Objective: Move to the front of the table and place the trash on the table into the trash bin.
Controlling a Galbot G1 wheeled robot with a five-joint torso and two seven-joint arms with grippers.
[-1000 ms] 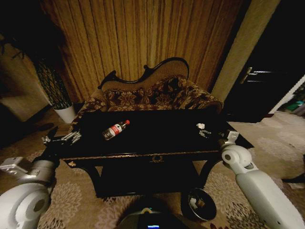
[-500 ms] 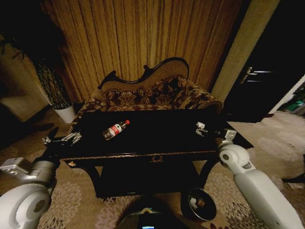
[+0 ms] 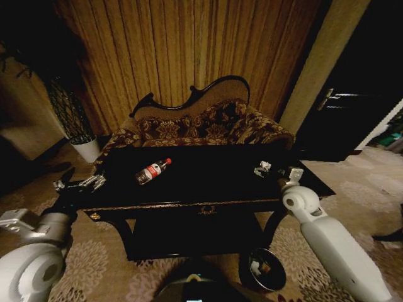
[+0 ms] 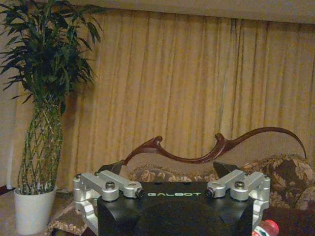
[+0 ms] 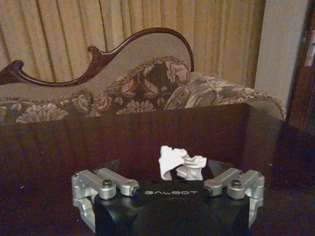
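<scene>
The black table [image 3: 189,189] stands right in front of me. A clear bottle [image 3: 153,170] with a red cap lies on its left half; the cap [image 4: 266,228] also shows in the left wrist view. A small white wad [image 3: 262,168] lies near the table's right end. My right gripper [image 3: 269,172] is low over the tabletop and open. In the right wrist view, the white wad [image 5: 170,158] sits between the dark fingers of the right gripper [image 5: 165,169]. My left gripper [image 3: 79,184] hangs open at the table's left front corner, holding nothing. The dark round trash bin [image 3: 277,261] stands on the floor below the right front.
A floral sofa [image 3: 201,126] with a carved back stands behind the table, against tan curtains. A tall plant in a white pot [image 3: 88,150] is at the back left. Patterned carpet [image 3: 101,264] covers the floor. A dark doorway [image 3: 352,94] lies to the right.
My right arm has swung left along the table's right end, bringing its gripper up to the white wad. The left arm, bottle and bin have stayed put.
</scene>
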